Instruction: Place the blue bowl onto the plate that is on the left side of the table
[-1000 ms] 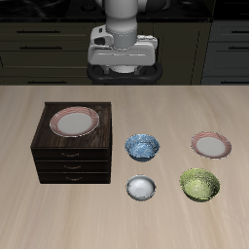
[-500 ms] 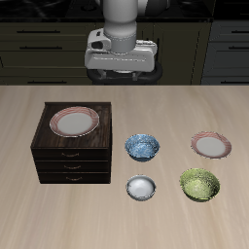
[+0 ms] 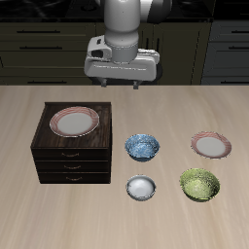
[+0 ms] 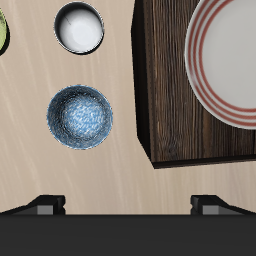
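Note:
The blue bowl (image 3: 143, 147) stands upright on the table (image 3: 117, 219), in the middle, beside the dark drawer cabinet (image 3: 73, 161). It also shows in the wrist view (image 4: 80, 117). The plate on the left side of the table (image 3: 210, 145), white with a pink rim, lies flat on the tabletop beyond the bowl, away from the cabinet. My gripper (image 3: 120, 86) hangs high above the table's back part, farther back than the bowl. It is open and empty; its fingertips (image 4: 46, 204) stand wide apart.
A second pink-rimmed plate (image 3: 75, 122) lies on top of the cabinet and shows in the wrist view (image 4: 225, 60). A white-grey bowl (image 3: 141, 187) and a yellow-green bowl (image 3: 199, 184) stand nearer the table's front edge.
My gripper has shifted a little forward from the table's back toward the bowls. The bowls and plates have not moved.

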You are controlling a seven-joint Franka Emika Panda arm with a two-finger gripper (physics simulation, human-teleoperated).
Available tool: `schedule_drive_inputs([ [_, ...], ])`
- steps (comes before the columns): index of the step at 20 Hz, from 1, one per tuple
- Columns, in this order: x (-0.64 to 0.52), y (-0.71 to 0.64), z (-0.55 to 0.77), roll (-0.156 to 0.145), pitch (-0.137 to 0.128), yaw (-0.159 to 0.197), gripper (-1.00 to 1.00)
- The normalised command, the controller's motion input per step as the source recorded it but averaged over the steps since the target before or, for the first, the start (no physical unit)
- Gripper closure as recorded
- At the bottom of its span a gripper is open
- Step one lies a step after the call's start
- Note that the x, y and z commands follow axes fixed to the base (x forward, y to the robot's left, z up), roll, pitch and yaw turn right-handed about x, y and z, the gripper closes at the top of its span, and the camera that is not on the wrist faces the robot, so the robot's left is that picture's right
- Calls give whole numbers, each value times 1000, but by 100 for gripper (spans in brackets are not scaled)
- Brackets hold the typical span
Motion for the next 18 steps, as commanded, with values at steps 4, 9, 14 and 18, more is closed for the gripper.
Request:
schedule_drive_inputs([
  [4, 231, 229, -80, 17, 31, -1, -100],
  [9, 120, 269, -44, 23, 12, -14, -100],
  [14, 82, 395, -45, 48, 13, 11, -100],
  [18, 70, 310, 85, 37, -30, 18, -100],
])
